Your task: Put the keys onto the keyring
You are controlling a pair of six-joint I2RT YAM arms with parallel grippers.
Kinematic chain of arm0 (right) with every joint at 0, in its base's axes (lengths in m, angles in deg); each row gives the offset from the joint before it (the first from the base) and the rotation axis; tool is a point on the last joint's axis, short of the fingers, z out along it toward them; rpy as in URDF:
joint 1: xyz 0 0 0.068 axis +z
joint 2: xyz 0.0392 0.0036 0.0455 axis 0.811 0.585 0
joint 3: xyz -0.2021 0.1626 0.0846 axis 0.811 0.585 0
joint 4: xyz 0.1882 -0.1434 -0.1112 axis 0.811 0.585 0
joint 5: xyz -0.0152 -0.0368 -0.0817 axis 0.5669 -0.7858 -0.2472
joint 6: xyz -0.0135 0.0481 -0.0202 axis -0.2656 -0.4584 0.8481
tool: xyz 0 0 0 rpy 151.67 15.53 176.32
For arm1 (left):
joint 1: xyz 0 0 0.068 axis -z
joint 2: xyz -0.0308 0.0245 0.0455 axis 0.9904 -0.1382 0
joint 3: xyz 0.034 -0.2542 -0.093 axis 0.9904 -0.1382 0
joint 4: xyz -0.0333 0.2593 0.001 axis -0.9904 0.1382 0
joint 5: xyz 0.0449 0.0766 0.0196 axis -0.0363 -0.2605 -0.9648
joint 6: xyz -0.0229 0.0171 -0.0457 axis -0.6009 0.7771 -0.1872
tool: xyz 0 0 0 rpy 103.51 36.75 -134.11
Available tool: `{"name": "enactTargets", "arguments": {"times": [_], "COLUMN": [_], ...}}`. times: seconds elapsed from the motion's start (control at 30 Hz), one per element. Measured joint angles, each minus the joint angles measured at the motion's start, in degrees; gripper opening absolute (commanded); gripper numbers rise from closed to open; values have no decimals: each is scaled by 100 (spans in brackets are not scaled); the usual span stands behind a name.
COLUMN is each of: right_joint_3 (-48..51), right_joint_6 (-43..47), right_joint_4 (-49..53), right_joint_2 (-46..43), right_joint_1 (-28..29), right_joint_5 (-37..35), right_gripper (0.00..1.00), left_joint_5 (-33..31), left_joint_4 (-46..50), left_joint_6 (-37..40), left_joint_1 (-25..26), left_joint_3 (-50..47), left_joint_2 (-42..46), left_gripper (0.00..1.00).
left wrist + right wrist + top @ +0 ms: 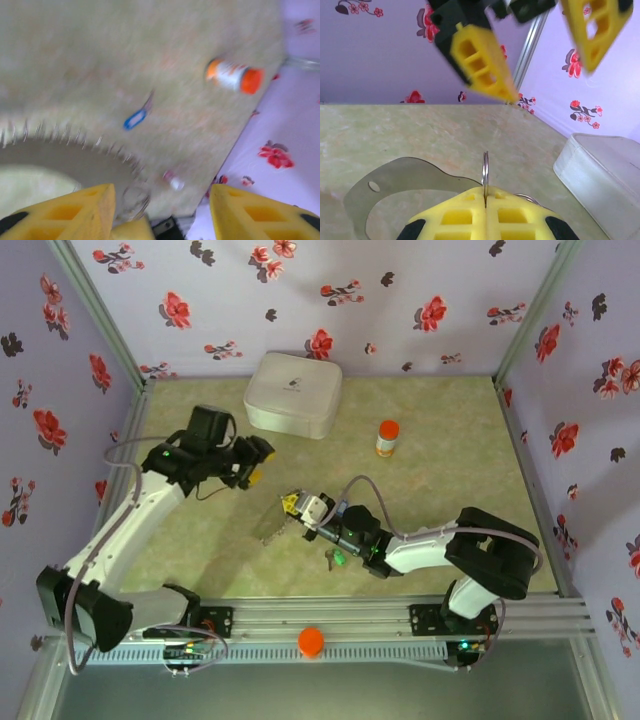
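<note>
At table centre: right gripper [485,202] clamped on keyring [485,170]; left gripper [160,195] part open.

Overhead view looks down; close left-wrist view shares its orange-capped bottle [387,438].

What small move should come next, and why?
Probably bring the left gripper to the keyring and pinch it: its fingers stand open and empty, and the right gripper pinches the keyring upright.
</note>
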Motion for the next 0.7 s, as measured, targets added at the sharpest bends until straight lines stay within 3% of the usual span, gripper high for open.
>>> {"name": "enactTargets", "arguments": {"times": [0.17,0.4,0.47,0.6,0.7], "right_joint_3": [129,302,302,243,168], "right_joint_6": [-393,-999,-1088,-1075,-949], "right_joint_4": [-197,-125,114,859,1327], "right_joint_2": [0,-267,-531,-1145,-1423], "right_joint_1": [-155,-671,-772,-813,-813], "right_joint_5": [389,1255,1473,1860,2063], "right_gripper": [0,0,0,0,0], "left_joint_5": [-341,-2,269,981,1449], "left_joint_4": [-1071,-2409,-2411,-2468,-2535], "left_joint_6": [2612,6325,7047,8332,8939], "left_joint_1": [-96,-96,-94,-79,-37], "left_joint_3": [-345,-2269,-2492,-2750,-2994], "left_joint_2": [890,2481,2583,2570,2570], "left_gripper": [63,65,64,50,44]}}
